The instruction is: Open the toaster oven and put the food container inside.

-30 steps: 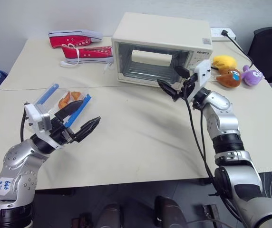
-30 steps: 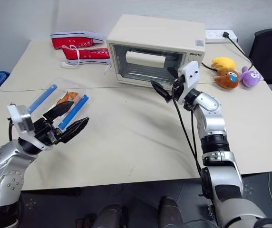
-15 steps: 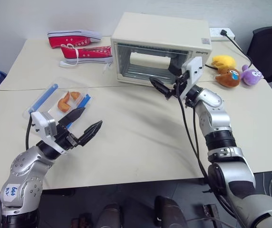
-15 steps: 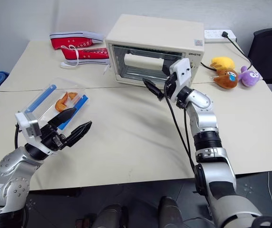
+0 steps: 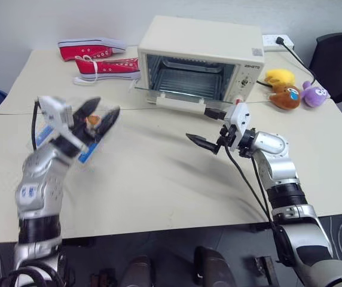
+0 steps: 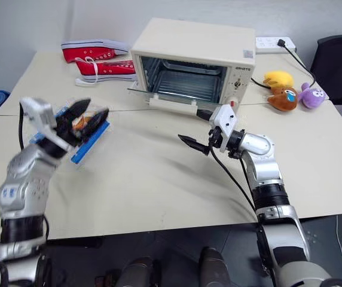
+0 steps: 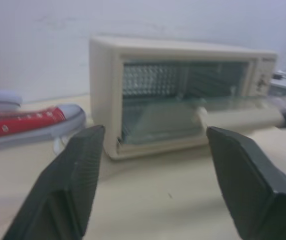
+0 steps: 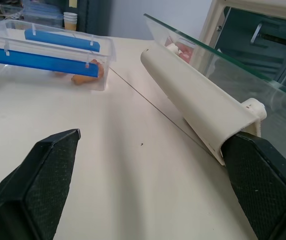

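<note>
The cream toaster oven [image 5: 201, 42] stands at the back of the table. Its glass door hangs down open, with the bar handle [image 5: 180, 105] at its front edge. My right gripper [image 5: 202, 125] is open just in front of that door. In the right wrist view one finger [image 8: 263, 190] lies close against the handle's end [image 8: 198, 115]. The clear food container [image 6: 87, 146], with blue clips and orange food inside, rests on the table's left side. My left gripper [image 5: 98, 111] hovers raised in front of it, open, with nothing between its fingers [image 7: 78, 185].
Red sneakers [image 5: 99, 57] lie at the back left beside the oven. Plush toys [image 5: 290, 89] sit to its right. A power strip [image 5: 277, 40] with a cable is behind them. A black chair [image 5: 341, 60] stands at the far right. Bare tabletop lies between the two grippers.
The oven door has swung down from shut to open. My right gripper drew back and down from the handle. My left gripper moved forward to the container.
</note>
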Controlling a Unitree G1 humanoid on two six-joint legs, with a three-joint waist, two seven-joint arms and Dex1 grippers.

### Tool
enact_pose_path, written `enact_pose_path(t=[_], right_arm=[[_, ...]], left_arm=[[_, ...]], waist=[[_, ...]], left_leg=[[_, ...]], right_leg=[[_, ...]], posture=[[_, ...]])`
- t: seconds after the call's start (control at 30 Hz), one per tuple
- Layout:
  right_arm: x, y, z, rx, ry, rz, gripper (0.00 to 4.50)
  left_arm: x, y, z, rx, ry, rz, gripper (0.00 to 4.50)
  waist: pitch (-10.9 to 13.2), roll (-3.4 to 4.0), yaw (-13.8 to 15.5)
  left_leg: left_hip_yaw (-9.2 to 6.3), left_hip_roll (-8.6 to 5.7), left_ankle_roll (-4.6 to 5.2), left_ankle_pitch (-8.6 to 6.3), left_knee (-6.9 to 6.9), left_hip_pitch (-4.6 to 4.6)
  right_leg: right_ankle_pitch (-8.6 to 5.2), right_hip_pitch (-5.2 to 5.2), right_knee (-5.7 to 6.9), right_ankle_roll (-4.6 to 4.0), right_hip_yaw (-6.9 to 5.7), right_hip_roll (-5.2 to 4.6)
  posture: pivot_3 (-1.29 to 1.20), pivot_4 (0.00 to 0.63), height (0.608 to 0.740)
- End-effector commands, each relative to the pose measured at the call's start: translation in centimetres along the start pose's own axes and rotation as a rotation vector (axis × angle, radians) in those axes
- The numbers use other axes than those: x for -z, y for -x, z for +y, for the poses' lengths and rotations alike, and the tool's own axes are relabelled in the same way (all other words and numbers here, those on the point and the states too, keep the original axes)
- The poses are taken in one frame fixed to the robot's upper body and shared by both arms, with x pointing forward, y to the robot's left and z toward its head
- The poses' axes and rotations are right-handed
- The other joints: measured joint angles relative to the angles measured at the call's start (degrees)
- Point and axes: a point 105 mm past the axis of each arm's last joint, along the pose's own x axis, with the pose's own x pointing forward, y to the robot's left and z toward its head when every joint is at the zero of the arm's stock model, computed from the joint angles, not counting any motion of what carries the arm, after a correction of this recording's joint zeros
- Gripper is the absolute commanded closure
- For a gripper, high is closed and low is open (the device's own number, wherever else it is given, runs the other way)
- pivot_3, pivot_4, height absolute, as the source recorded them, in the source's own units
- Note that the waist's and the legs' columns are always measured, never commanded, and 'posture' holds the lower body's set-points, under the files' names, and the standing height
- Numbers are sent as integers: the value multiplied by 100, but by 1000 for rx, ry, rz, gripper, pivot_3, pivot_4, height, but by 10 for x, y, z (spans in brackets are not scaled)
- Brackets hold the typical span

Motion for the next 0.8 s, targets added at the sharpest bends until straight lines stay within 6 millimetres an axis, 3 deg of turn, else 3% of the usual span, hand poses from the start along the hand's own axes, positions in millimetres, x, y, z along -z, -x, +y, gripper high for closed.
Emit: enact_pose_path(t=[0.03, 0.27, 0.57, 0.8], right_arm=[[-19, -8, 1, -14, 67, -64, 0], [-16, -2, -2, 25, 88, -53, 0], [-13, 17, 11, 35, 116, -40, 0], [6, 62, 25, 75, 123, 68, 0]], left_arm=[[-2, -30, 5, 7, -63, -10, 2428], [1, -82, 24, -66, -100, 18, 4417], [20, -103, 3, 55, -62, 85, 4466], [27, -104, -12, 189, -55, 137, 4466]], waist=[[0, -1, -5], [3, -5, -66], [4, -7, -60], [5, -10, 99]], left_leg=[[3, 0, 0, 0, -2, -1], [5, 0, 0, 0, -5, -3], [5, -1, 0, 0, -4, -6], [5, -4, 2, 0, 5, -12]], right_leg=[[0, -4, -2, 0, -7, 0], [0, -6, -1, 0, -14, -1], [0, -6, -2, 1, -19, -3], [0, -6, -2, 1, -20, -5]], posture=[[0, 150, 740], [0, 150, 740], [0, 150, 740], [0, 150, 740]])
